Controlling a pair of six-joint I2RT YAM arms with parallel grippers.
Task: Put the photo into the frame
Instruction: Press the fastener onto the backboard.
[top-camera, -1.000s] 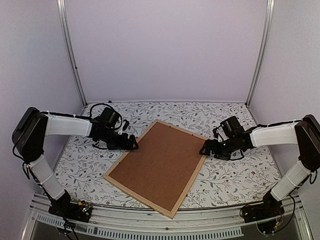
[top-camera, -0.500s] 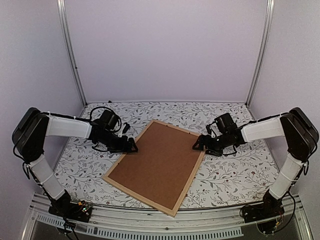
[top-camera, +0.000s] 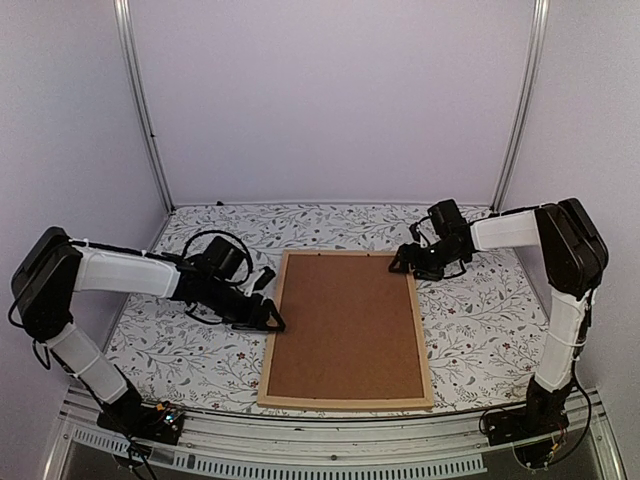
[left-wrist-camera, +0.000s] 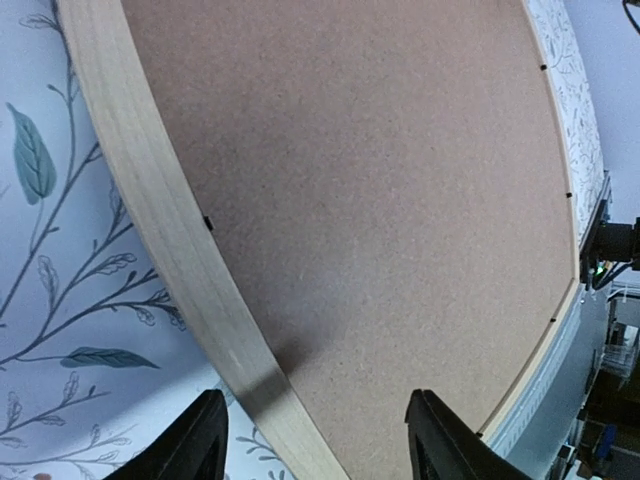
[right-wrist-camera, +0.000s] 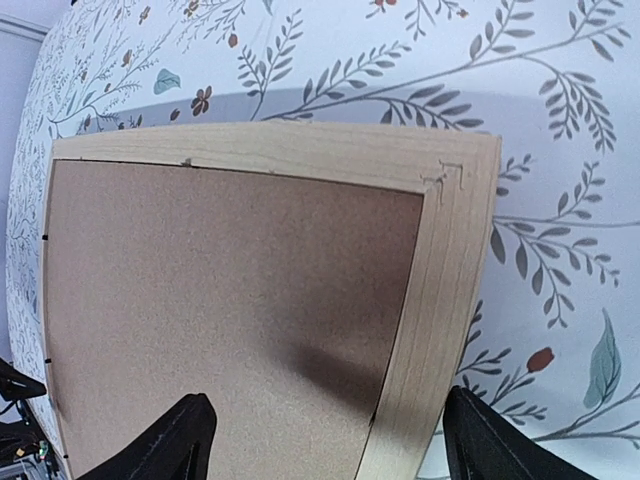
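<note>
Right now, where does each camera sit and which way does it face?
Top external: above and behind the arm bases, looking down at the table; left arm and right arm show.
Left wrist: low beside the frame, looking across the backing board; left fingers at bottom.
Right wrist: over the frame's far right corner, looking down; right fingers at bottom.
Shared: both wrist views show frame and backing board.

1. Thin rectangular wooden frame (top-camera: 345, 403): pale natural tan, plain.
2. Flat rectangular backing board (top-camera: 345, 320): mid-brown, finely speckled.
3. Cloth-covered table (top-camera: 480, 335): white, printed with grey-green leafy vines and small reddish flowers.
</note>
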